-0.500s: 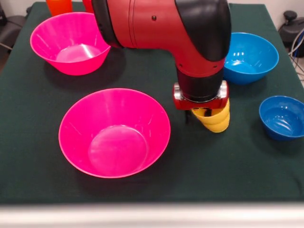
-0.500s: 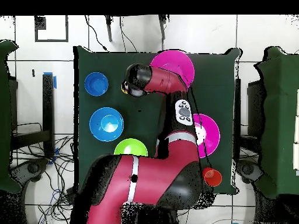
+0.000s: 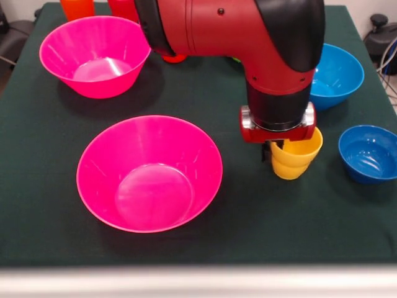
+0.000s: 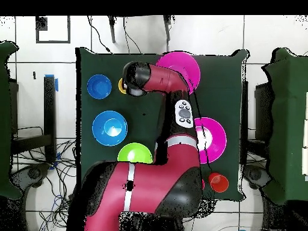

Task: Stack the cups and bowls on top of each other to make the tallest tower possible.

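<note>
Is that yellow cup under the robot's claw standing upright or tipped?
Upright: the yellow cup shows its open mouth facing up, bulged base below, under the gripper.

Yellow cup [image 3: 296, 159] sits upright at center right, tucked under the end effector [image 3: 279, 151]. Big pink bowl [image 3: 149, 172] is open-side-up at lower center, second pink bowl [image 3: 93, 54] upper left, blue bowls on the right.

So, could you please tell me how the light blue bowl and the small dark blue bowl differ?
The glossy light blue plastic bowl is clearly wider than the small glossy dark blue plastic bowl. The light blue bowl is a paler, brighter blue; the dark blue one is deeper. The light blue bowl is partly hidden behind the red and black arm in the front view, while the dark blue one shows whole. Both stand upright, empty, on the dark green cloth.
</note>
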Action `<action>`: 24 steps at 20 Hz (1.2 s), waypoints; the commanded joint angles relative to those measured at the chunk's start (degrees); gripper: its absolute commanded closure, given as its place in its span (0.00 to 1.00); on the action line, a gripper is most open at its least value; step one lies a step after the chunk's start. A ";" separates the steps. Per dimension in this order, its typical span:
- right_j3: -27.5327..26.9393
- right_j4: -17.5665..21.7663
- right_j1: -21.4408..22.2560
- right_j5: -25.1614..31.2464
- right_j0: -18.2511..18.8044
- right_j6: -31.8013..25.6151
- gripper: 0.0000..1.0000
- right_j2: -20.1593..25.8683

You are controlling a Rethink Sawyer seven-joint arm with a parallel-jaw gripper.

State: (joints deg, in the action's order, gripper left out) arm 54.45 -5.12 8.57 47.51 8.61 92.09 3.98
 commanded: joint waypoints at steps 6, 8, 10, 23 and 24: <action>1.56 2.42 -1.00 0.60 -1.01 3.10 1.00 1.87; 2.28 2.41 -0.78 -0.01 -0.84 2.95 1.00 2.02; 2.19 2.33 -0.74 0.36 -0.66 2.69 1.00 2.15; 3.24 1.63 6.70 13.84 3.37 -2.72 1.00 2.82; 2.59 1.72 6.66 14.86 3.44 -2.75 1.00 2.90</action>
State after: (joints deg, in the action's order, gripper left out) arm 55.51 -4.79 11.32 51.92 10.77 92.09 3.54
